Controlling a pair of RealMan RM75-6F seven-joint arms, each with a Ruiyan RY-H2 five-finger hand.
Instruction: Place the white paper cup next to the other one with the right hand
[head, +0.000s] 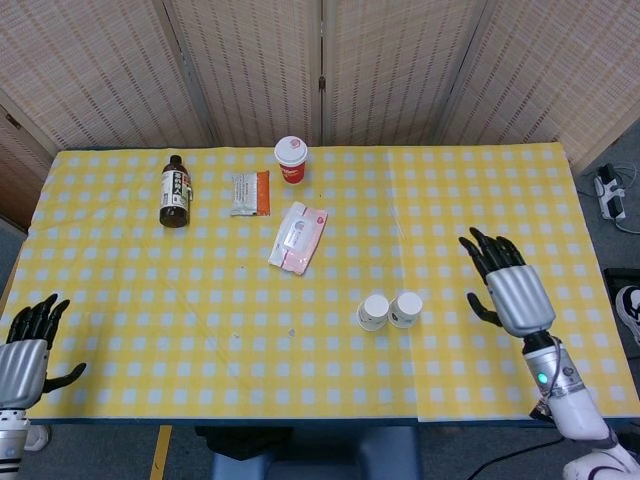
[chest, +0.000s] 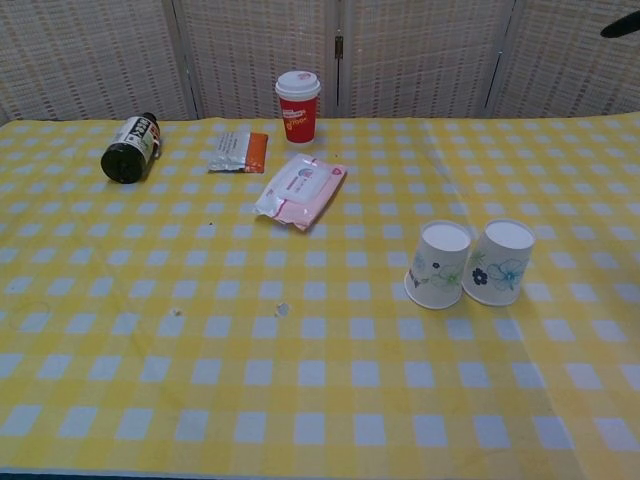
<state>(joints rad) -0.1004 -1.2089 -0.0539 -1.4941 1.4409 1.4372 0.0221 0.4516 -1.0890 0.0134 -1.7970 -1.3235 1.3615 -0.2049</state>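
Two white paper cups with flower prints stand upside down and touching near the table's front right. The left cup (head: 373, 312) (chest: 438, 264) stands flat beside the right cup (head: 405, 309) (chest: 499, 262). My right hand (head: 507, 284) hovers open to the right of them, fingers spread, holding nothing; in the chest view only a dark fingertip (chest: 620, 27) shows at the top right corner. My left hand (head: 25, 345) hangs open off the table's front left corner.
A red lidded cup (head: 291, 158) (chest: 297, 105), a snack packet (head: 250, 192), a pink wipes pack (head: 298, 237) (chest: 298, 190) and a dark bottle (head: 175, 190) (chest: 131, 147) lie across the far half of the yellow checked table (head: 200, 330).
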